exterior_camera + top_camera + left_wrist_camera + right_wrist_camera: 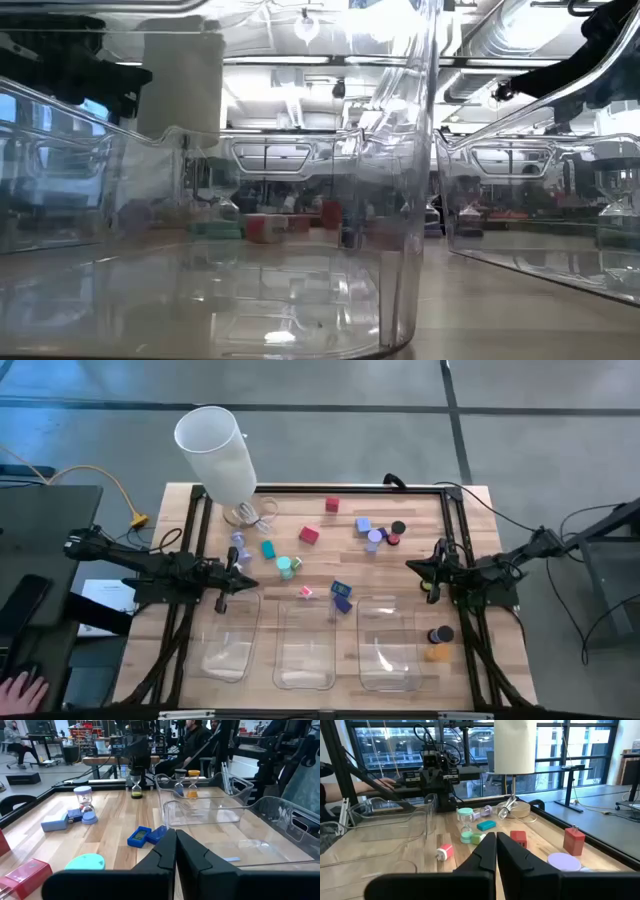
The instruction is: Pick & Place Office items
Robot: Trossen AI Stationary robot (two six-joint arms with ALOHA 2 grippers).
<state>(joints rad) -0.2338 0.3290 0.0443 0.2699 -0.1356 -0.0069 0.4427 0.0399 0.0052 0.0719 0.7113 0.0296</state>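
A: Both arms are parked: left pincer at the counter's left edge, right pincer at the right edge, each clenched on nothing. Open wood between them.

B: And the office items?

A: Scattered mid-counter toward the far edge, plus two caps inside the right rail. The three clear trays line the near edge. Low view's mostly tray wall, so the items are probably just those smudges behind it.

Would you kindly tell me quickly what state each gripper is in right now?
Left gripper: closed, holding nothing, at the table's left edge.
Right gripper: closed, holding nothing, at the table's right edge.
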